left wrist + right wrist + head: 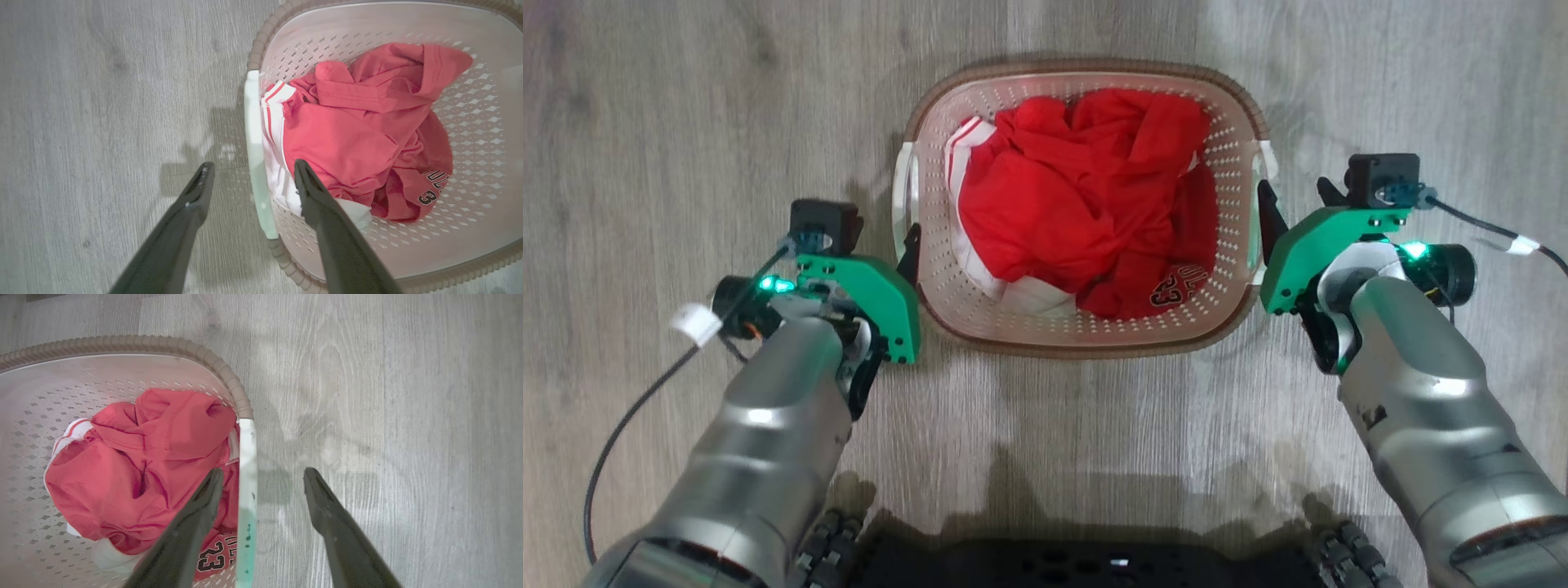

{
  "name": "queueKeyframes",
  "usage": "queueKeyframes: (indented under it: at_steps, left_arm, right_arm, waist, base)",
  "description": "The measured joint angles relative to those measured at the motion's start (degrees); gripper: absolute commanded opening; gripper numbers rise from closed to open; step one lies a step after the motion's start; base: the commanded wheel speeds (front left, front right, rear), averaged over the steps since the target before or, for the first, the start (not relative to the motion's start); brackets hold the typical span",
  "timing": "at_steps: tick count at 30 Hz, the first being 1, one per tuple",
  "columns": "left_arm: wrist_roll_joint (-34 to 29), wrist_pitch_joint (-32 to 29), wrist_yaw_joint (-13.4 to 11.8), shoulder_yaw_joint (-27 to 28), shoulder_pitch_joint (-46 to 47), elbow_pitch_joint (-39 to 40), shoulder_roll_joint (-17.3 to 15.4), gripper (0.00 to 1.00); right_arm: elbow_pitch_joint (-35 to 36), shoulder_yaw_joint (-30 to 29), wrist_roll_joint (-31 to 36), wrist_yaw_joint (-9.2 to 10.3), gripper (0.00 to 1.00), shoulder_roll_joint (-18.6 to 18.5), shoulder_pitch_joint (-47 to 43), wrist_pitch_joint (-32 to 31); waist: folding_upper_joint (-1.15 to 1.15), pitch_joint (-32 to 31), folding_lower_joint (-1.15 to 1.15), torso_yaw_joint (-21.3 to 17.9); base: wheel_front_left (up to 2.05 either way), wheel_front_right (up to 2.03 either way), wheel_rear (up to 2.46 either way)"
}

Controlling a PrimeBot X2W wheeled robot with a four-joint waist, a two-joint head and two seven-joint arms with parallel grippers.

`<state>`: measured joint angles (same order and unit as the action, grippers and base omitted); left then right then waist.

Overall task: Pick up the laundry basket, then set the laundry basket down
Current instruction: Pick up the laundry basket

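**Left gripper** (253, 165): two long, dark, tapering fingers, matt. Jaws stood wide apart and held nothing. One finger lay over the inside of the laundry basket, the other outside it, with the basket's left handle (254, 134) between them. Whether either finger touched the handle could not be told.

**Right gripper** (263, 471): same make, jaws likewise spread and empty. It straddled the basket's right handle (246, 465), one finger inside the basket and one outside.

**Wrist plates** (874, 286): flat green plastic, rounded corners, one at each side of the basket, each with a small lit green lamp.

**Forearms** (768, 441): smooth silver-grey shells, rounded, reaching toward the basket's two short ends. A thin black cable with a white tag (696, 324) trailed outward from the left one.

**Laundry basket** (1086, 349): rounded-rectangular, cream plastic. Its walls were pierced with rows of small diamond-shaped holes, and its rim was brown and ribbed like weave. The handles were flat white strips set into the rim. It stood on the floor between the two grippers.

**Contents of the basket:** a crumpled red garment (1078, 204), soft and folded, with stitched hems. White cloth with red stripes (960, 155) lay at the left wall. A dark printed "23" (214, 555) lay near the right handle.

**Floor** (645, 122): pale grey wood-grain boards all round the basket.
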<state>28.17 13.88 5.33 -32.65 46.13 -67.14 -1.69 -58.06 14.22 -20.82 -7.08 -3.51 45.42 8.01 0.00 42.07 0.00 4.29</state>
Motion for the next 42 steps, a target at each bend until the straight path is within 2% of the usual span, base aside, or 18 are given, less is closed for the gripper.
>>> queueKeyframes:
  at_steps: [17, 42]
  left_arm:
    - [8.8, -5.7, 0.8, -8.7, 5.2, -1.6, 0.1, 1.00]
    - [15.4, -10.9, 1.8, -18.6, 10.6, -2.5, 0.1, 1.00]
  right_arm:
    - [-7.1, 7.1, -7.2, 0.00, 1.00, -0.4, 6.4, -2.0]
    - [-10.8, 13.6, -14.2, 0.00, 1.00, -0.4, 12.2, -3.4]
  waist:
    - [0.00, 4.7, 0.00, 1.0]
    - [0.01, 9.4, 0.00, 1.3]
  base:
    - [0.00, 0.00, 0.00]
    - [0.00, 0.00, 0.00]
